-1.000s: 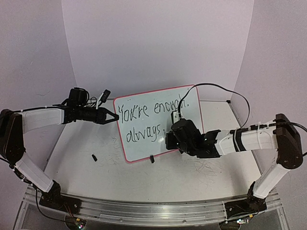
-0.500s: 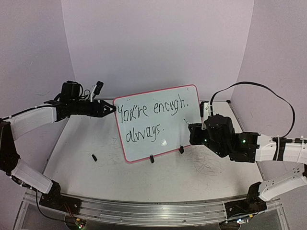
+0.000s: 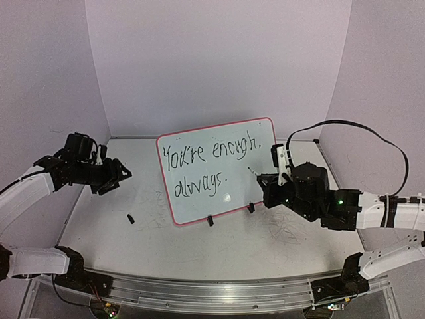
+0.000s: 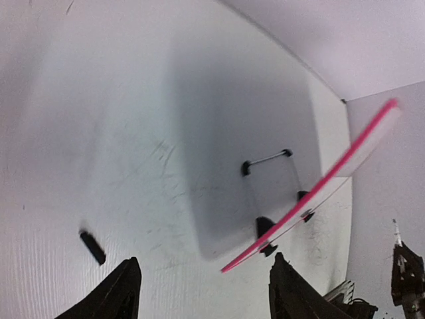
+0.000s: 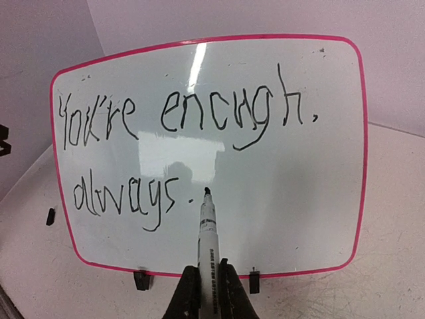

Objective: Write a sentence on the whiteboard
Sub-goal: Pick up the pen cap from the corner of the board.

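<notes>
The whiteboard (image 3: pixel 247 181) stands upright on its black clip feet at mid table, red-pink rim all round. The sentence (image 3: pixel 211 158) in black marker reads "You're enough. always." in two lines (image 5: pixel 179 119). My right gripper (image 5: pixel 209 274) is shut on a white marker (image 5: pixel 207 229), whose black tip hangs just off the board, right of the last dot. In the top view that gripper (image 3: pixel 268 182) sits at the board's right side. My left gripper (image 3: pixel 118 175) is open and empty, well left of the board, which it sees edge-on (image 4: pixel 319 189).
A small black cap (image 3: pixel 131 217) lies on the table left of the board, also showing in the left wrist view (image 4: pixel 93 247). The wire stand (image 4: pixel 269 159) props the board from behind. Purple walls close in on three sides. A black cable (image 3: pixel 358 126) loops above the right arm.
My left gripper has opened, let go of the board's left edge and drawn back to the left. My right arm has pulled the marker off the board toward the right.
</notes>
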